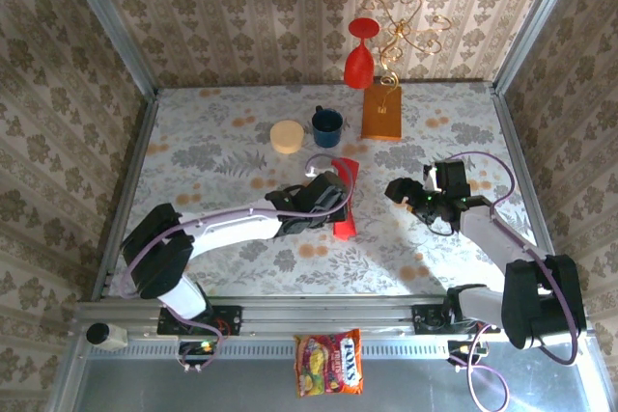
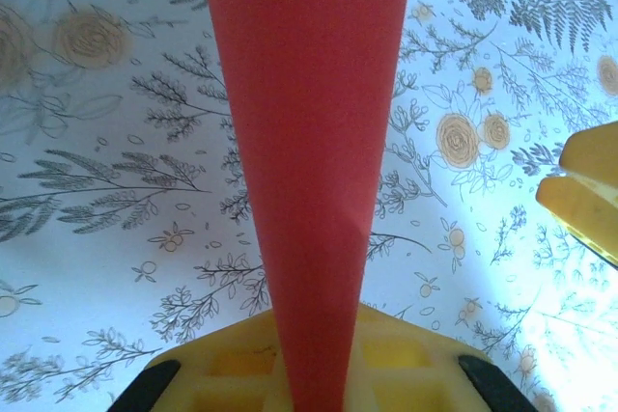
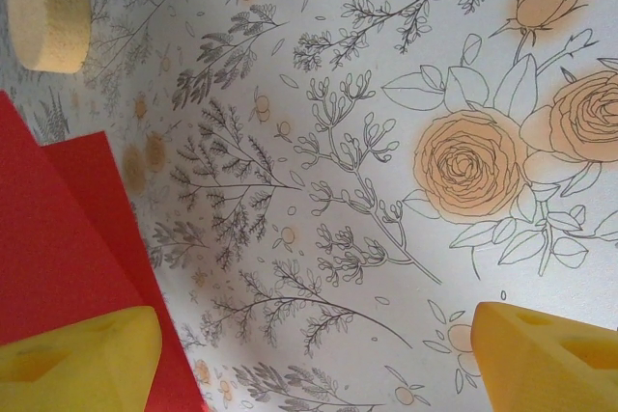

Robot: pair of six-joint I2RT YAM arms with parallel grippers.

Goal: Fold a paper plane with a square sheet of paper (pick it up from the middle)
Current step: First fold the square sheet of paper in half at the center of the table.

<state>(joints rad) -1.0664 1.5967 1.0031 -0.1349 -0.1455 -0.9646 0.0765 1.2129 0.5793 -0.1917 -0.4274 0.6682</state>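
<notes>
Pinching red paper edge, left gripper, right gripper seemingly apart

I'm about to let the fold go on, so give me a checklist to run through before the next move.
1. Left end effector shut on paper: ok.
2. Grip at the paper's middle: cannot tell.
3. Paper fully off the table: cannot tell.
4. Right end effector open: ok.
5. Right end effector apart from paper, top view: ok.
6. Mug and disc apart from paper: ok.
</notes>
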